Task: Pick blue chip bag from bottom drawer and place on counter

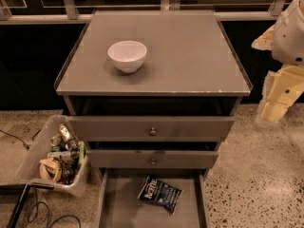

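Observation:
The blue chip bag (159, 194), dark navy with white "Kettle" lettering, lies flat on the floor of the open bottom drawer (118, 208), right of its middle. The counter (190, 56) is the grey square cabinet top above it. My gripper (279, 101) hangs at the far right of the view, off the counter's right front corner, well above and to the right of the bag. It holds nothing that I can see.
A white bowl (127, 55) stands on the counter's left half. Two grey drawers with round knobs (152, 131) sit partly pulled out above the bottom drawer. A clear plastic bin (57, 158) of cans and wrappers stands on the floor at left, with cables (33, 213) in front.

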`<state>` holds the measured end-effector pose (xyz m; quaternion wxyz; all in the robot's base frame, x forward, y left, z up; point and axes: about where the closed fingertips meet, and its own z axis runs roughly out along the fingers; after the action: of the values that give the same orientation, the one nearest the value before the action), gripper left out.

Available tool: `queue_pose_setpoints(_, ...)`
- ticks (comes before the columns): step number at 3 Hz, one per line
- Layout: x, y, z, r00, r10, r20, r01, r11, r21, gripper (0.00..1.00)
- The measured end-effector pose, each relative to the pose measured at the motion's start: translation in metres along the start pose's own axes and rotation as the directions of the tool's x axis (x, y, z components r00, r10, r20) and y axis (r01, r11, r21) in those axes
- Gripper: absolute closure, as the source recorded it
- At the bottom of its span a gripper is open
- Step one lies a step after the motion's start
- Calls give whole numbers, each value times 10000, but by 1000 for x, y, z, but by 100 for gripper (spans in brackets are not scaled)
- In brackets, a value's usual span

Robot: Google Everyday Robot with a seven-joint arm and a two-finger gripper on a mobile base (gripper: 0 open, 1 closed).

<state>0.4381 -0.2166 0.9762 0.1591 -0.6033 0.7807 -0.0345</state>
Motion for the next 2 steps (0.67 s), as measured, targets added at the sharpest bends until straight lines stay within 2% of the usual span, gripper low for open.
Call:
queue_pose_setpoints(1, 0, 1, 0, 10000, -22, 46, 22, 10000, 88, 0)
queue_pose_setpoints(2, 9, 9, 29, 9986, 233, 472, -224, 9996, -193, 0)
